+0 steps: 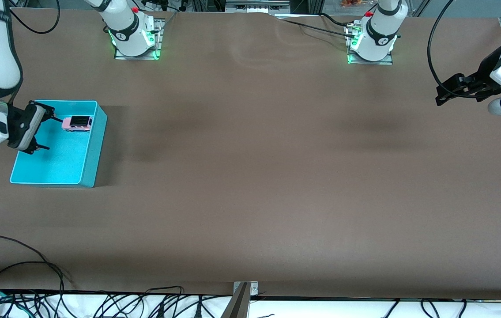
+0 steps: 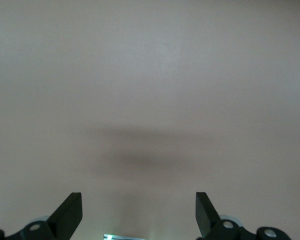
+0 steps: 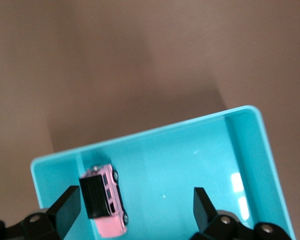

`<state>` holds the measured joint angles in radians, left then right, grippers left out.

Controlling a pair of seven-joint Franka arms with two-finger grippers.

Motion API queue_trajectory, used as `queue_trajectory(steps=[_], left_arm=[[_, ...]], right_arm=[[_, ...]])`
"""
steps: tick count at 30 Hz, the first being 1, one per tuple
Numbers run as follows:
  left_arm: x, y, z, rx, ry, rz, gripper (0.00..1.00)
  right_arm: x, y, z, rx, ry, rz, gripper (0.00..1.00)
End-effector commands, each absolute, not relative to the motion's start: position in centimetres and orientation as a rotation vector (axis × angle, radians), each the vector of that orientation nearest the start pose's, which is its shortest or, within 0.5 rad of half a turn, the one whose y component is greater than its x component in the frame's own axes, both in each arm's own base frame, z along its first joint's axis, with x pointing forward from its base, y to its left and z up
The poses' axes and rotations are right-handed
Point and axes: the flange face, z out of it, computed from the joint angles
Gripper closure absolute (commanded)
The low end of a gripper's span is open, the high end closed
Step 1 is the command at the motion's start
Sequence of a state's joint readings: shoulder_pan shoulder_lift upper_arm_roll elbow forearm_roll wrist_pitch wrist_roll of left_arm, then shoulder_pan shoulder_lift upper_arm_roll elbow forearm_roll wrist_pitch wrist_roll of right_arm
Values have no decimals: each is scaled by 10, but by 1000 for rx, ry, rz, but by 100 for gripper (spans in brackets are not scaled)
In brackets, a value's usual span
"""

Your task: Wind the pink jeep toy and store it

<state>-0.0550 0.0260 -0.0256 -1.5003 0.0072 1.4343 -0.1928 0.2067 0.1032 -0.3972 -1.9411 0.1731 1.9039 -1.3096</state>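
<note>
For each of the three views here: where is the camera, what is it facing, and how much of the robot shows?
Front view: high across the table, facing both bases; shows both arms, pink jeep toy in turquoise bin.
Left wrist view: looks down at bare table; open left gripper.
Right wrist view: looks into the bin; open right gripper.
Shared: front and right wrist views both show jeep and bin.

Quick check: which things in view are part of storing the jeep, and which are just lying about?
Job:
pink jeep toy, in the turquoise bin
right tool, open over the bin

Lying about:
cables along the table edge nearest the front camera
left tool, open, waiting
</note>
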Motion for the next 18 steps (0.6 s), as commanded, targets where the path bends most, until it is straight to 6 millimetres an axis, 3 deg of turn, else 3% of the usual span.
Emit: queue_trajectory(steps=[1, 9, 14, 18], left_arm=[[551, -51, 632, -3115, -130, 155, 0], [556, -42, 624, -3119, -165, 179, 0], [556, -43, 624, -3121, -170, 179, 0], [556, -44, 626, -3125, -169, 175, 0]], right_arm=[[567, -62, 480, -2737, -1216, 94, 0], [577, -31, 532, -3001, -723, 126, 0], [575, -22, 549, -3081, -386, 166, 0], [578, -17, 566, -3146, -235, 157, 0]])
